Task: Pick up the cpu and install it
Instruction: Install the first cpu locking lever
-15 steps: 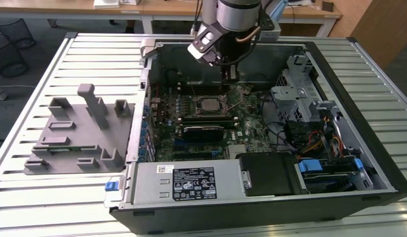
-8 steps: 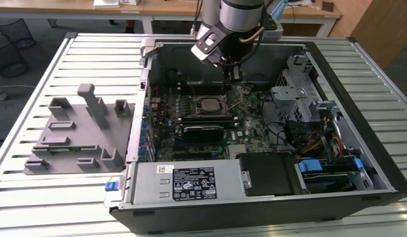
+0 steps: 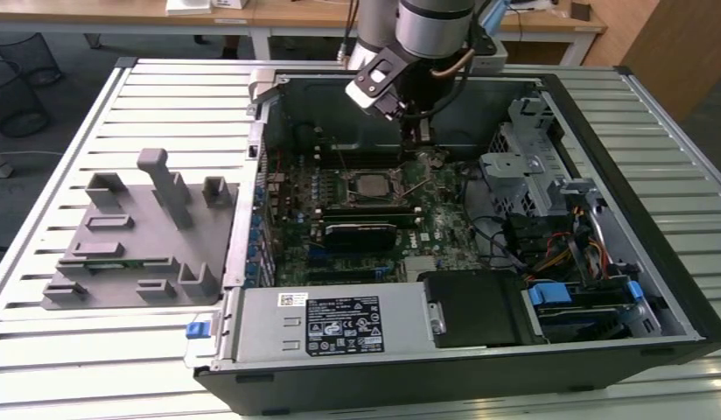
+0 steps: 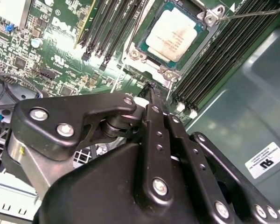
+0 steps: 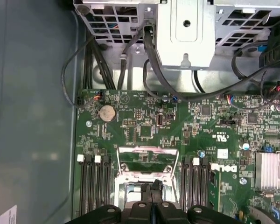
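Observation:
The cpu (image 4: 175,33), a flat square chip with a pale silver top, lies in the black socket frame (image 4: 144,46) on the green motherboard (image 4: 60,28). In the exterior view the cpu (image 3: 370,185) sits mid-board inside the open computer case. My gripper (image 3: 422,140) hangs a little above the board, just beyond the socket towards the drive cage. Its black fingers (image 4: 151,100) are shut together with nothing between them. In the first wrist view the gripper (image 5: 154,186) is over the raised metal load plate (image 5: 147,158). The thin socket lever (image 4: 252,14) stands free.
A grey plastic tray (image 3: 139,236) with upright blocks lies on the slatted table at the exterior view's left. Memory slots (image 4: 210,65) flank the socket. A drive cage (image 3: 518,166), loose cables (image 3: 548,245) and the power supply (image 3: 325,324) crowd the case.

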Controlling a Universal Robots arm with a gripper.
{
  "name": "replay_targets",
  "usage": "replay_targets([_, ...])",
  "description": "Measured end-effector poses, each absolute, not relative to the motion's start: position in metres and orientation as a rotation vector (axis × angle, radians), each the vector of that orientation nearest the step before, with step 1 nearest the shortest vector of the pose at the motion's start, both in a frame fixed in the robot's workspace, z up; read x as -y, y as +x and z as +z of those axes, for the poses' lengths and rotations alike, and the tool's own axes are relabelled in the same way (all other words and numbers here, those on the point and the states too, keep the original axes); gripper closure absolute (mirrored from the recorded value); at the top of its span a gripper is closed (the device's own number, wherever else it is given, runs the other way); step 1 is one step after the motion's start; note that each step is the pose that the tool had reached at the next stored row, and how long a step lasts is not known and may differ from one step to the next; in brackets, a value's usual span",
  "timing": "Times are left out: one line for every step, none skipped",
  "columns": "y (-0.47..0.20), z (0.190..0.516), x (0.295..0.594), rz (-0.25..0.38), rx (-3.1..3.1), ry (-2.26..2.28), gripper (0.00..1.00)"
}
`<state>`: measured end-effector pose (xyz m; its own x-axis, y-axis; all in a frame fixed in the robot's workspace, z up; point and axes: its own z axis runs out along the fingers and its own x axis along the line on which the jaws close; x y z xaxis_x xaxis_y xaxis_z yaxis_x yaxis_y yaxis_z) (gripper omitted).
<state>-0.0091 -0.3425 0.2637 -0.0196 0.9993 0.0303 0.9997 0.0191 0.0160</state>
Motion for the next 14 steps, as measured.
replay_targets([-0.0084, 0.2632, 0.3424, -0.051, 2.235, -2.192, 0.89])
replay_targets([-0.0078, 0.2626, 0.3424, -0.051, 2.235, -2.192, 0.89])
replay_targets([-0.0073, 0.2621, 0.3425, -0.051, 2.235, -2.192, 0.89])
replay_targets([-0.0067, 0.2617, 0.3425, -0.051, 2.235, -2.192, 0.89])
replay_targets([-0.0061, 0.2615, 0.3425, -0.051, 2.235, -2.192, 0.89])
replay_targets([-0.0055, 0.2612, 0.3425, -0.051, 2.235, -2.192, 0.89])
replay_targets([-0.0048, 0.2609, 0.3425, -0.051, 2.235, -2.192, 0.89])
replay_targets([-0.0043, 0.2608, 0.3425, -0.051, 2.235, -2.192, 0.89])
replay_targets([-0.0040, 0.2608, 0.3425, -0.051, 2.235, -2.192, 0.89])
replay_targets([-0.0040, 0.2607, 0.3425, -0.051, 2.235, -2.192, 0.89])
replay_targets([-0.0040, 0.2607, 0.3424, -0.051, 2.235, -2.192, 0.89])
replay_targets([-0.0040, 0.2607, 0.3425, -0.051, 2.235, -2.192, 0.89])
replay_targets([-0.0039, 0.2607, 0.3425, -0.051, 2.235, -2.192, 0.89])
replay_targets([-0.0037, 0.2607, 0.3425, -0.051, 2.235, -2.192, 0.89])
